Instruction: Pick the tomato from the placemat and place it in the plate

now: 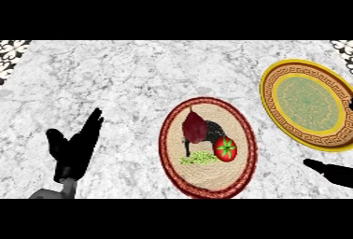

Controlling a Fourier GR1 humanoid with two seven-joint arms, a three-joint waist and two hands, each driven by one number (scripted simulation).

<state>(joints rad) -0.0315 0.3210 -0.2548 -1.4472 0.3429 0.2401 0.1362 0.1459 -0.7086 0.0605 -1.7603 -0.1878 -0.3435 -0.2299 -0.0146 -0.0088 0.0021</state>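
A small red tomato (225, 149) with a green stem top lies on the right half of an oval woven placemat (207, 182) with a dark red rim and a rooster picture. To the upper right stands a gold-rimmed plate (276, 112) with a green centre, nothing on it. My right hand (331, 172) shows only at the right edge, its thumb below the plate and right of the tomato, its fingertips overlapping the plate's right side. My left hand (76, 147) rests open at the lower left, fingers up, far from the mat.
The white marble counter (124, 79) stretches across the whole view. Patterned black-and-white corners (12, 51) show at the top left and top right.
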